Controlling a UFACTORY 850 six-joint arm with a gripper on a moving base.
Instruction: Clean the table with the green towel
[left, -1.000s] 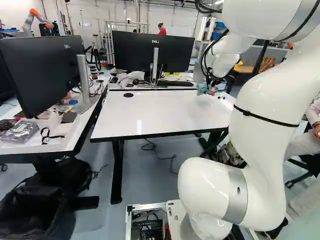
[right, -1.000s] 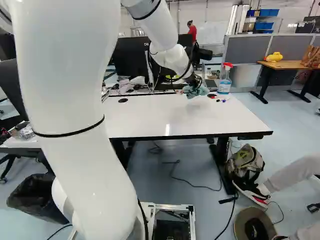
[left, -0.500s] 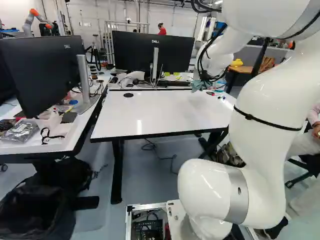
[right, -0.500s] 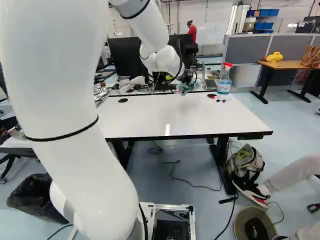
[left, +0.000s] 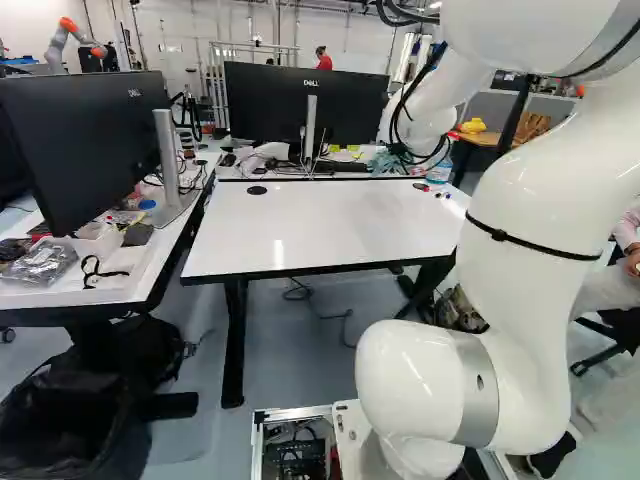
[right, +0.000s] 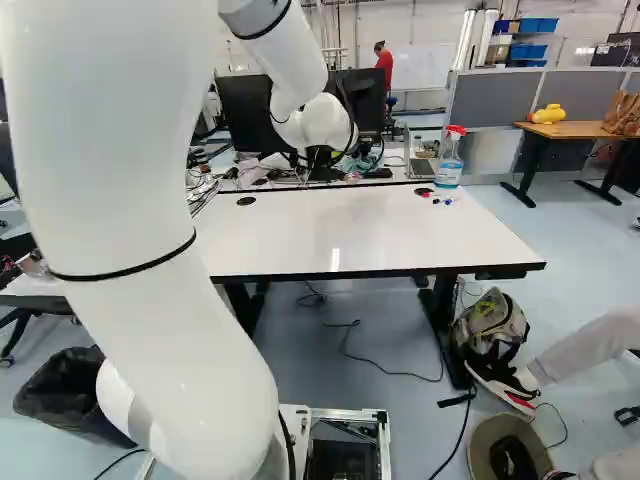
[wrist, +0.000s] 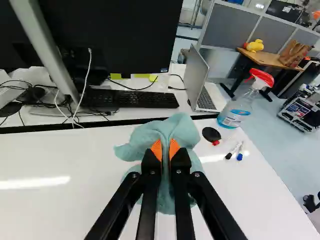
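The gripper (right: 366, 163) is over the far edge of the white table (right: 320, 235) in the right base view. Seen from the wrist, the gripper (wrist: 165, 152) is shut on the green towel (wrist: 172, 127), pinched between both orange pads. The towel bunches out ahead of and below the fingertips, above the table top; whether it touches the surface I cannot tell. In the left base view the towel (left: 385, 162) shows beside the arm's wrist.
A spray bottle (wrist: 240, 102), a black round cap (wrist: 211, 134) and several markers (wrist: 233, 151) are at the table's far right corner. Beyond the far edge stand a keyboard (wrist: 130, 98), a laptop (wrist: 206, 97) and monitors (left: 305, 100). Another robot (left: 70, 38) stands far back.
My arm has carried the towel away from the far right corner, to the left and a little farther back, lifting it slightly. The base and the table's things have stayed put.
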